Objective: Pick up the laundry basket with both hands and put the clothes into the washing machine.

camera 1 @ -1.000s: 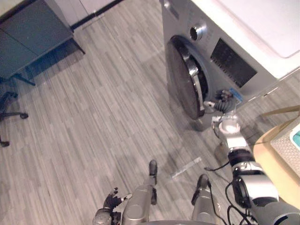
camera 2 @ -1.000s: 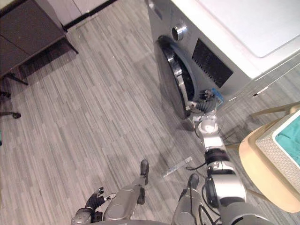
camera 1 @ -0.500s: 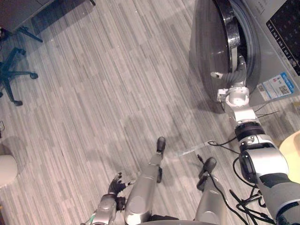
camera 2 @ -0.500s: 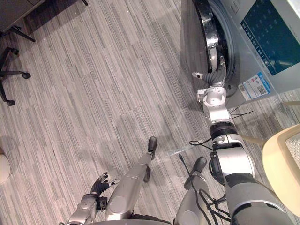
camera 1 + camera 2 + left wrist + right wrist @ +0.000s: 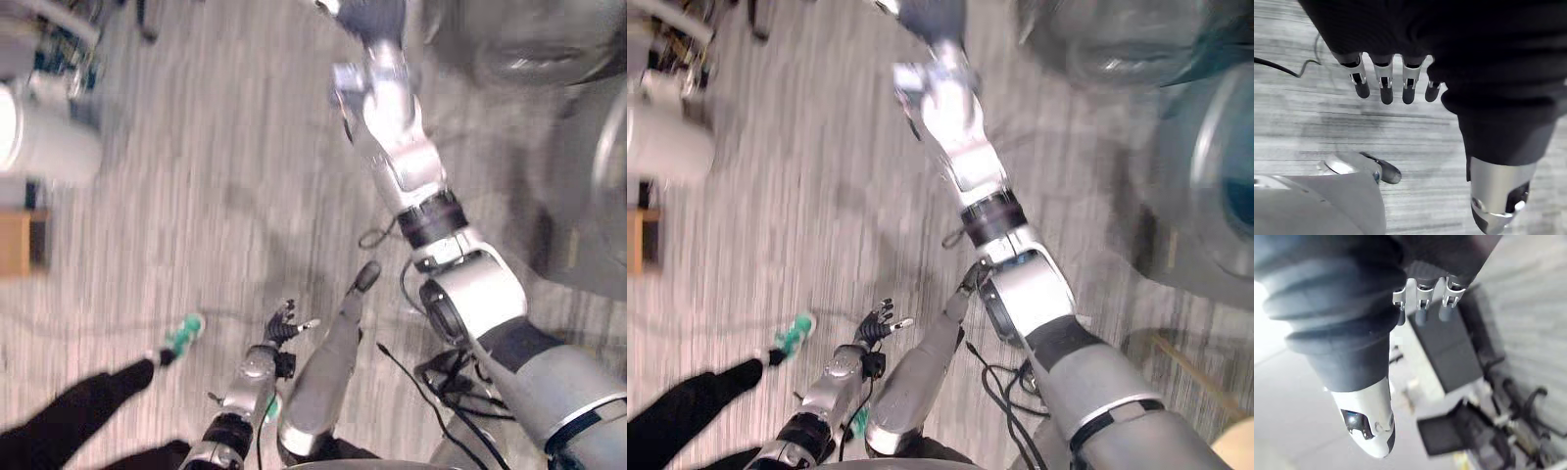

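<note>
The grey washing machine is blurred along the right edge, with its round door at the top right. My right arm stretches up the middle of the eye views, and my right hand is at the top edge, left of the door and apart from it. In the right wrist view its fingers hang straight before a dark cabinet and hold nothing. My left hand hangs low beside me, its fingers relaxed and spread above the wood-look floor, holding nothing.
A person's dark trouser leg and green shoe are at the lower left, close to my left hand. A white round bin and a wooden box stand at the left. A dark cabinet lies beyond my right hand.
The whole picture has swung, so the camera moved. My right hand, which was at the washer door's edge, is now away from it. A person's leg has come into view.
</note>
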Motion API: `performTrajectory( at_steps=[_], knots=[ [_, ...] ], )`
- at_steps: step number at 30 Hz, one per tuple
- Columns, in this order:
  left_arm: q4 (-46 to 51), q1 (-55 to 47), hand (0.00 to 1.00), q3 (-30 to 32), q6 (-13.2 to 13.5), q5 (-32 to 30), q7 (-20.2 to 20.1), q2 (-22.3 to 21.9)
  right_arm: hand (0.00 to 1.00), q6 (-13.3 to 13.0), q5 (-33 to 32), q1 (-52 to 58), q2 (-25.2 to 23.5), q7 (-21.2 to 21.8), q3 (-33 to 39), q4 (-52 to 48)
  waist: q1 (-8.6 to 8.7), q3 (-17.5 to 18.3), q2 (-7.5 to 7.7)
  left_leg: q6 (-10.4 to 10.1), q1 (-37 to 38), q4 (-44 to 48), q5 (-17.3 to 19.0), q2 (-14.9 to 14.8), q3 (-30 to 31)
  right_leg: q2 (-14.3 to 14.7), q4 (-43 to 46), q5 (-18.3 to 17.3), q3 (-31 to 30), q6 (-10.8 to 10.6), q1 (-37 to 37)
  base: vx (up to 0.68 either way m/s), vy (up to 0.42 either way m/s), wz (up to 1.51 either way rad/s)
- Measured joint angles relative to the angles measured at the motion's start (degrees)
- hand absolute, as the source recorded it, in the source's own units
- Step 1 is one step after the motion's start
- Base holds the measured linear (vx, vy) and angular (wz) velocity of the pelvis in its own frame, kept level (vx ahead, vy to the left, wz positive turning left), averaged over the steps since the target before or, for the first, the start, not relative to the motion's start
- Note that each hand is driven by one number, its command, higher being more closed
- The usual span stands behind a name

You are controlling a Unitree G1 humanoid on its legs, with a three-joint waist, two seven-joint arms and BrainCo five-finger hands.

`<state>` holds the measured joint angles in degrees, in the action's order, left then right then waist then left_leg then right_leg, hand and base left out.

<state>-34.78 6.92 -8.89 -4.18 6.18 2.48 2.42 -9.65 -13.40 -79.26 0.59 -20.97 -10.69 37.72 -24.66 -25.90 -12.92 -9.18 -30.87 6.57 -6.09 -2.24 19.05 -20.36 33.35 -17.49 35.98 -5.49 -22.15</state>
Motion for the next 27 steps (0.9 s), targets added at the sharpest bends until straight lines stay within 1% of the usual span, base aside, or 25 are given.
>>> performTrajectory(
  at_steps=[2, 3, 4, 5, 6, 7, 8, 9, 10, 11, 13, 14, 15, 16, 17, 18, 19, 20, 21, 22, 23, 24, 25, 26, 27],
  knots=[
    [0.96, -1.01, 0.00, 0.03, -1.07, 0.44, 0.00, 0.24, 0.00, 0.01, -0.03, 0.48, -1.36, 0.01, -1.22, -0.38, 0.05, -0.21, 1.17, 0.03, 0.47, 0.48, -0.01, -0.09, -1.78, 0.08, -0.41, 0.05, -1.14, -0.10, 0.17, 0.10, -0.045, 0.01],
    [1.44, -1.22, 0.00, 0.00, -1.53, 0.45, -0.01, 0.28, 0.00, 0.02, -0.04, 1.50, -1.41, 0.02, -1.22, -1.22, 0.21, -0.30, 2.32, 0.07, 0.76, 0.81, -0.02, -0.40, -2.99, 0.30, -0.97, 0.15, -2.03, -0.17, 0.03, 0.06, -0.047, -0.55],
    [2.27, -1.20, 0.00, 0.06, -1.63, 0.48, 0.06, 0.31, 0.00, 0.11, 0.00, 3.22, -0.58, 0.00, -1.37, -3.00, 0.95, -0.80, 3.68, 0.11, 1.24, 1.44, 0.01, -0.99, -4.80, 0.73, -1.67, 0.70, -3.28, -0.33, -0.22, 0.05, -0.052, -0.70],
    [2.79, -1.21, 0.00, 0.09, -1.61, 0.48, 0.12, 0.35, 0.00, 0.12, 0.01, 5.01, 0.11, 0.01, -1.82, -4.72, 1.66, -1.23, 4.39, 0.16, 1.75, 1.77, 0.04, -1.43, -5.77, 1.16, -2.26, 1.18, -4.09, -0.21, -0.14, 0.00, -0.056, -0.89],
    [3.51, -1.01, 0.00, 0.06, -1.50, 0.49, 0.14, 0.38, 0.00, 0.06, 0.10, 9.08, 1.64, 0.06, -3.29, -7.99, 3.05, -1.38, 5.27, 0.26, 2.01, 2.72, 0.10, -2.46, -7.26, 2.57, -3.44, 2.71, -6.21, 0.01, -0.03, -0.03, -0.043, -1.09],
    [3.95, -0.50, 0.00, 0.01, -0.90, 0.57, 0.29, 0.46, 0.00, 0.07, 0.65, 13.38, 3.45, 0.16, -3.70, -10.14, 5.03, -1.74, 6.15, 0.44, 2.70, 3.45, 0.22, -3.87, -8.89, 4.25, -5.08, 4.44, -8.31, 0.26, -0.18, -0.03, -0.033, -1.10],
    [3.93, -0.16, 0.00, 0.00, -0.66, 0.63, 0.32, 0.53, 0.00, 0.07, 0.72, 15.55, 4.28, 0.23, -3.97, -11.16, 5.85, -1.92, 6.48, 0.48, 3.11, 3.61, 0.25, -4.34, -9.45, 4.89, -5.90, 5.02, -9.34, 0.38, -0.15, -0.04, -0.026, -1.03],
    [3.93, 0.63, 0.00, -0.06, -0.35, 0.91, 0.50, 0.53, 0.00, 0.04, 1.06, 19.73, 6.03, 0.69, -4.66, -13.04, 7.25, -1.90, 6.70, 0.56, 3.49, 3.88, 0.33, -5.17, -10.41, 6.10, -7.00, 5.92, -10.92, 0.56, -0.05, -0.05, -0.029, -0.90],
    [4.39, 2.01, 0.00, -0.10, 0.27, 1.01, 0.89, 0.62, 0.00, 0.04, 1.85, 24.80, 8.26, 1.38, -5.59, -14.89, 9.73, -1.96, 7.08, 0.79, 4.10, 3.96, 0.54, -6.19, -12.01, 7.32, -8.34, 7.03, -13.00, 0.76, -0.53, -0.11, -0.039, -1.23],
    [5.85, 4.64, 0.00, -0.19, 1.20, 1.03, 1.79, 0.76, 0.00, -0.02, 3.61, 32.67, 11.35, 2.80, -7.28, -18.50, 11.92, -1.92, 7.37, 0.79, 4.33, 3.95, 0.56, -7.55, -14.29, 8.89, -9.94, 8.60, -15.55, 1.02, -1.34, -0.10, -0.027, -1.12],
    [6.26, 8.67, 0.00, -0.20, 2.85, 1.02, 2.70, 1.65, 0.00, -0.08, 5.27, 40.57, 13.74, 4.31, -7.76, -20.63, 14.11, -2.01, 7.89, 0.80, 4.96, 3.73, 0.57, -8.15, -16.04, 9.69, -10.71, 8.88, -17.83, 1.42, -2.07, -0.08, -0.033, -0.81],
    [5.98, 13.53, 0.00, -0.22, 4.04, 1.01, 3.36, 3.03, 0.00, -0.04, 6.28, 46.12, 14.69, 5.72, -7.81, -20.70, 16.01, -2.06, 8.18, 0.79, 5.28, 3.47, 0.57, -8.85, -17.40, 10.59, -11.11, 9.80, -19.37, 1.57, -2.90, -0.06, -0.039, -0.62],
    [5.75, 15.28, 0.00, -0.20, 4.59, 0.98, 3.81, 3.72, 0.00, -0.03, 6.59, 48.18, 15.07, 6.37, -7.77, -20.74, 16.60, -2.04, 8.26, 0.78, 5.36, 3.30, 0.57, -8.97, -18.01, 10.98, -11.13, 10.16, -19.96, 1.62, -3.32, -0.09, -0.031, -0.70],
    [4.65, 20.80, 0.00, 0.08, 6.42, 0.98, 4.79, 5.60, 0.00, 0.01, 7.74, 52.30, 15.85, 7.99, -7.68, -20.80, 18.03, -1.92, 8.89, 0.78, 5.40, 2.99, 0.57, -9.59, -19.54, 11.73, -11.25, 10.67, -21.61, 1.98, -4.57, -0.10, -0.013, -0.74],
    [2.10, 26.43, 0.00, 0.70, 8.63, 0.87, 5.97, 8.39, 0.00, 0.01, 8.04, 55.71, 16.25, 9.78, -7.50, -21.41, 19.17, -1.84, 9.89, 0.78, 5.63, 2.21, 0.55, -10.04, -21.14, 12.38, -11.33, 11.21, -23.43, 2.26, -6.06, -0.12, -0.018, -0.71],
    [0.38, 28.75, 0.00, 0.84, 9.52, 0.88, 6.57, 9.78, 0.00, 0.01, 8.06, 56.93, 16.44, 10.47, -7.25, -21.87, 19.90, -1.88, 10.09, 0.78, 5.63, 1.98, 0.55, -10.19, -21.65, 12.54, -11.33, 11.40, -23.85, 2.33, -6.51, -0.14, -0.015, -0.63],
    [-2.99, 33.54, 0.00, 1.73, 10.74, 0.86, 7.34, 12.52, 0.00, 0.01, 8.06, 58.77, 16.84, 11.48, -6.99, -22.87, 21.29, -1.85, 10.86, 0.78, 5.59, 1.49, 0.55, -10.38, -22.82, 12.94, -11.31, 11.96, -25.11, 2.36, -7.76, -0.13, 0.004, -0.67],
    [-9.60, 39.86, 0.00, 3.04, 12.40, 0.88, 8.63, 18.08, 0.00, -0.24, 7.71, 60.60, 17.40, 13.11, -6.37, -24.22, 23.14, -1.73, 12.78, 0.78, 5.18, 1.22, 0.55, -10.65, -24.80, 13.46, -11.54, 12.87, -27.07, 2.30, -9.79, -0.14, 0.009, -0.68],
    [-12.19, 42.17, 0.00, 3.03, 12.83, 0.99, 8.79, 20.51, 0.00, -0.37, 7.47, 61.10, 17.41, 13.82, -6.11, -24.70, 24.03, -1.74, 13.57, 0.78, 4.93, 1.22, 0.55, -10.65, -25.33, 13.55, -11.55, 13.00, -27.54, 2.33, -10.44, -0.16, 0.005, -0.65],
    [-16.62, 45.55, 0.00, 2.91, 14.16, 1.97, 7.16, 24.59, 0.00, -0.94, 7.03, 61.71, 17.62, 14.73, -5.79, -25.32, 25.43, -1.70, 14.90, 0.78, 4.27, 1.22, 0.55, -10.70, -26.03, 13.76, -11.62, 13.48, -28.53, 2.28, -11.73, -0.16, -0.001, -0.42],
    [-18.54, 47.96, 0.00, -0.12, 16.67, 2.37, 3.73, 26.68, 0.00, -1.69, 5.58, 62.23, 18.56, 15.91, -5.09, -25.77, 27.35, -1.56, 16.16, 0.78, 3.18, 1.21, 0.58, -10.86, -26.77, 14.23, -12.55, 14.83, -29.36, 2.07, -13.11, -0.16, 0.006, -0.42],
    [-19.67, 49.11, 0.00, 0.17, 17.10, 2.38, 3.64, 26.70, 0.00, -2.10, 4.97, 62.46, 18.79, 16.17, -4.85, -25.84, 27.51, -1.52, 16.80, 0.78, 2.87, 1.22, 0.59, -10.99, -27.23, 14.42, -13.05, 15.43, -29.81, 2.00, -13.63, -0.15, 0.012, -0.51],
    [-21.17, 50.70, 0.00, 1.19, 17.14, 2.26, 3.30, 27.26, 0.00, -2.58, 3.97, 63.29, 19.51, 16.31, -4.46, -27.30, 27.50, -1.61, 17.51, 0.30, 2.21, 1.53, 1.41, -11.64, -27.93, 15.16, -14.32, 16.11, -30.50, 1.42, -14.41, -0.12, 0.011, -0.56],
    [-21.29, 51.42, 0.00, 2.05, 17.30, 2.19, 2.49, 28.10, 0.00, -3.16, 2.98, 64.80, 20.30, 16.36, -3.85, -30.59, 27.50, -1.61, 17.68, 0.18, 1.22, 1.83, 2.58, -12.48, -28.44, 16.08, -15.90, 17.50, -30.97, 1.46, -15.16, -0.14, 0.013, -0.67],
    [-21.17, 52.06, 0.00, 3.46, 17.58, 2.18, 2.36, 29.01, 0.00, -3.94, 2.18, 67.13, 20.39, 16.52, -2.81, -35.02, 27.35, -1.65, 18.47, 0.18, 0.07, 2.58, 2.58, -12.98, -29.20, 16.41, -17.42, 18.96, -31.23, 1.44, -15.95, -0.11, 0.003, -0.55]
  ],
)
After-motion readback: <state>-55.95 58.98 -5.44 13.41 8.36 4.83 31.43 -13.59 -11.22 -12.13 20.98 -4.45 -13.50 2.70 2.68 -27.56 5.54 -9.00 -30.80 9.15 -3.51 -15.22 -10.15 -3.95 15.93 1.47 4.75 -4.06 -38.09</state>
